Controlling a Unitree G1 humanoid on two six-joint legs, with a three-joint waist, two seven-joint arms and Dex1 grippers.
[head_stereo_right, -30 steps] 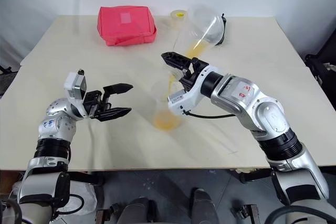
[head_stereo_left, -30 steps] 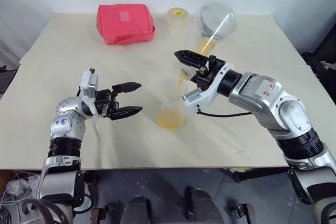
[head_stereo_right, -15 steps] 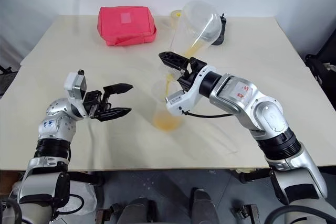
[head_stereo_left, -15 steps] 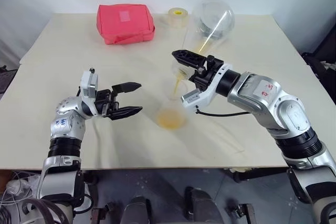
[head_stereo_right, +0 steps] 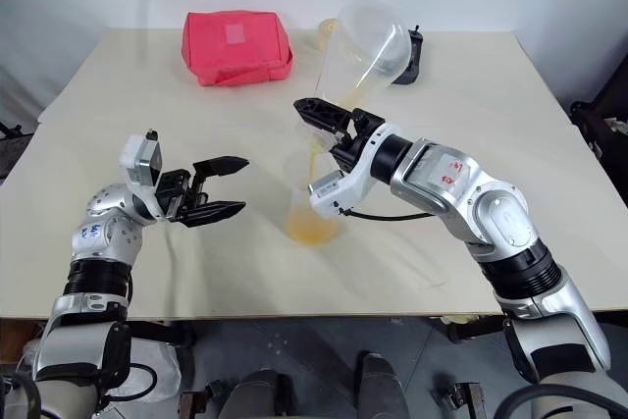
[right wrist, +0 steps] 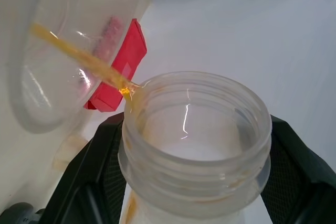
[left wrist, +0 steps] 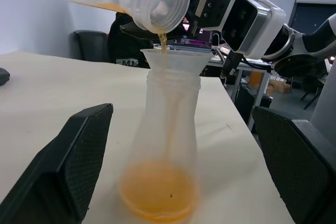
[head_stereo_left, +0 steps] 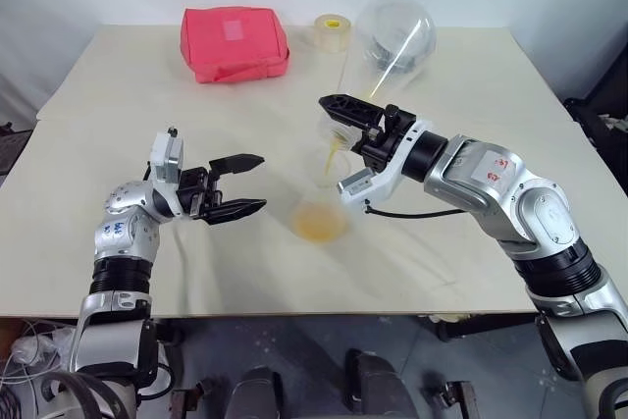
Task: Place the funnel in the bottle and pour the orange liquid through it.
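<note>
Frosted translucent plastic bottle [left wrist: 167, 145] under a clear glossy plastic funnel [left wrist: 176, 61]. Tilted clear, shiny flask [head_stereo_right: 361, 51]. Matt cream table [head_stereo_left: 118, 95]. Red cloth pouch [head_stereo_left: 234, 42] at eleven o'clock. Matt textured black fingers [left wrist: 73, 166].

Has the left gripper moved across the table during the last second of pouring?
No. The left gripper sits at the same spot relative to the bottle and the red pouch, jaws open.

Orange liquid [left wrist: 157, 192]; whitish bottle [left wrist: 169, 124]; red pouch [head_stereo_left: 234, 41]
</note>
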